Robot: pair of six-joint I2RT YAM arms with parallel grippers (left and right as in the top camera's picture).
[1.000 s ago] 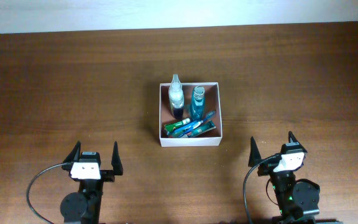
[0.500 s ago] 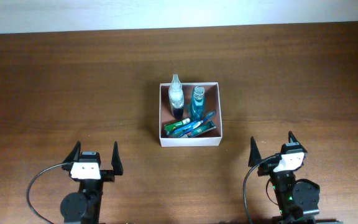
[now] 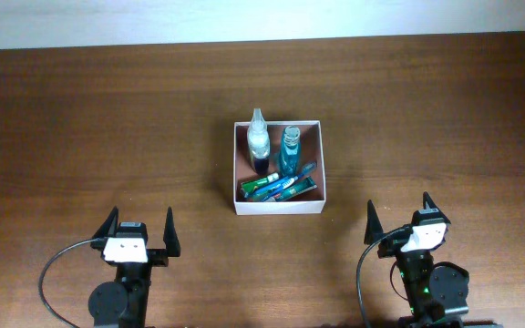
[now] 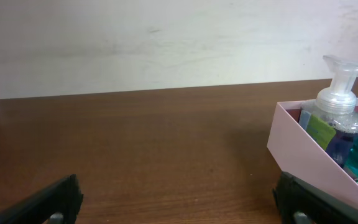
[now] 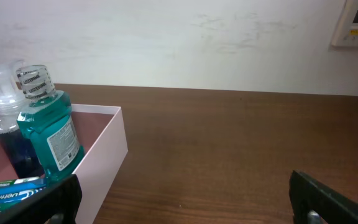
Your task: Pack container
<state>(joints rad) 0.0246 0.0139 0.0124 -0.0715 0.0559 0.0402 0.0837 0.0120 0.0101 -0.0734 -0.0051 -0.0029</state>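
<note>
The container is a square white-walled box at the table's middle, its floor brownish-pink. Inside stand a clear pump bottle with dark blue liquid and a teal mouthwash bottle; several toothpaste tubes lie along its near side. My left gripper rests at the near left, open and empty, well short of the box. My right gripper sits at the near right, also open and empty. The left wrist view catches the container at its right edge; the right wrist view has the container at its left.
The dark wooden table stretches around the box on all sides. A pale wall runs behind the far edge. A white wall fixture shows in the right wrist view.
</note>
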